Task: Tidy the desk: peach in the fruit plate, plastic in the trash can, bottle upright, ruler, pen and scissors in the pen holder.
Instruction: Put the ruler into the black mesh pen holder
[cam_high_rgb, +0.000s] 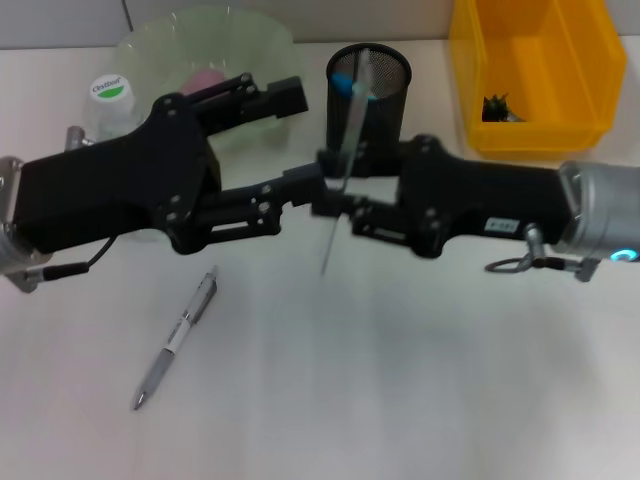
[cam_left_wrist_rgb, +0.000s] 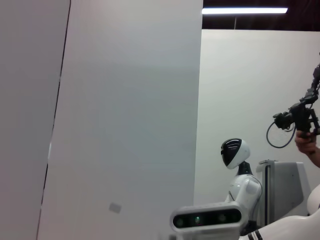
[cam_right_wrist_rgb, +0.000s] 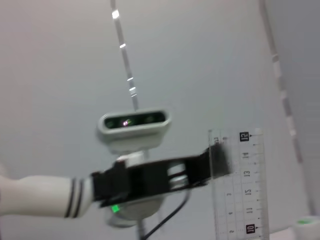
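A clear ruler (cam_high_rgb: 342, 170) hangs tilted over the desk, its top end near the black mesh pen holder (cam_high_rgb: 368, 92). My right gripper (cam_high_rgb: 328, 182) is shut on the ruler's middle. My left gripper (cam_high_rgb: 298, 138) stands wide open, and its lower finger (cam_high_rgb: 300, 182) ends just beside the ruler. The right wrist view shows the ruler (cam_right_wrist_rgb: 239, 185) with that black finger (cam_right_wrist_rgb: 165, 177) meeting its edge. A grey pen (cam_high_rgb: 178, 340) lies on the desk at front left. The pink peach (cam_high_rgb: 205, 76) sits in the green fruit plate (cam_high_rgb: 250, 40). The bottle (cam_high_rgb: 110, 95) stands upright beside it.
A yellow bin (cam_high_rgb: 535, 130) at the back right holds a dark crumpled item (cam_high_rgb: 497, 107). A blue handle (cam_high_rgb: 343, 82) shows inside the pen holder. The left wrist view shows a wall and another robot far off.
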